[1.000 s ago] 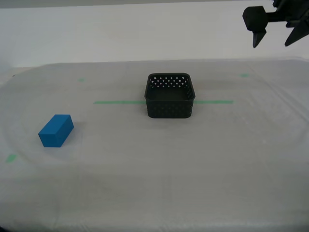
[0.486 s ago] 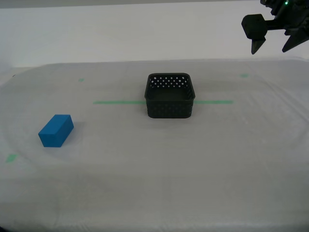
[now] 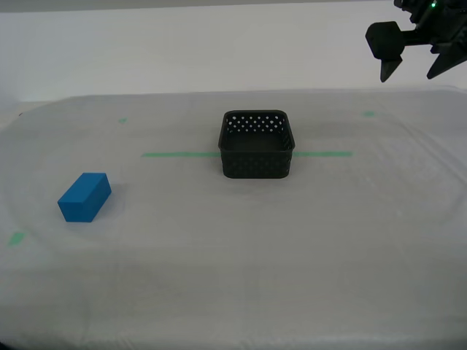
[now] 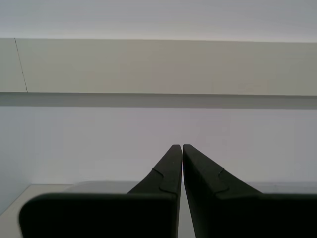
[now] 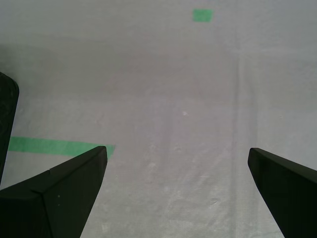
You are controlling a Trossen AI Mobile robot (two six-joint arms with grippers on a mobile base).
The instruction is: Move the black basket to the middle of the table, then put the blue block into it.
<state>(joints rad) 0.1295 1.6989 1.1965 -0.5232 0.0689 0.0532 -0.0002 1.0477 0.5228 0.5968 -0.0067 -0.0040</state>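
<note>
The black basket (image 3: 257,144) is seen standing upright on the table (image 3: 241,248), astride the green tape line (image 3: 175,154) and near the middle of the tabletop, so the first step is judged complete or nearly so. The blue block (image 3: 85,196) lies on the cloth toward the exterior view's left, well apart from the basket and untouched; its transfer is taken to be the step now in hand.

My first gripper (image 3: 414,60) is shown raised high at the exterior view's upper right, its jaws spread wide and nothing held between them. In the first wrist view (image 5: 176,163) only bare cloth, an end of the tape line, a small green tape mark (image 5: 202,15) and a sliver of the basket's rim (image 5: 7,114) are seen. My second gripper (image 4: 179,148) is shown with its fingertips pressed together on nothing, aimed at a pale wall; it is not visible in the exterior view.

The next move is judged to call for a gripper to be carried across to the block, opened wider than the block, lowered about it and closed before the lift toward the basket.
</note>
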